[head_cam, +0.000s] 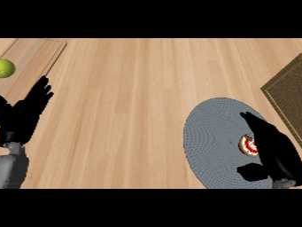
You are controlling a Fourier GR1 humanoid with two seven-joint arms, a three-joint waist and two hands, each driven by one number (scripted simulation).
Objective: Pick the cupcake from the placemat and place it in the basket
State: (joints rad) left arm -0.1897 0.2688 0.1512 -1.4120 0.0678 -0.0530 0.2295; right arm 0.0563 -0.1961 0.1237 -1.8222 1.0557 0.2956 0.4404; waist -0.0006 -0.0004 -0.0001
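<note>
A cupcake (247,145) with red and white topping sits on the round grey placemat (212,133) at the lower right. My right hand (277,153) lies over the cupcake's right side, fingers stretched forward and thumb low at the left, so part of the cupcake is hidden. The fingers are not curled round it. A woven basket (297,95) stands at the right edge, just beyond the placemat. My left hand (19,115) rests open at the lower left, fingers up.
A wooden cutting board (32,55) lies at the upper left with a green lime (2,68) on it, close to my left hand's fingertips. Light wooden counter (127,97) stretches between the two hands.
</note>
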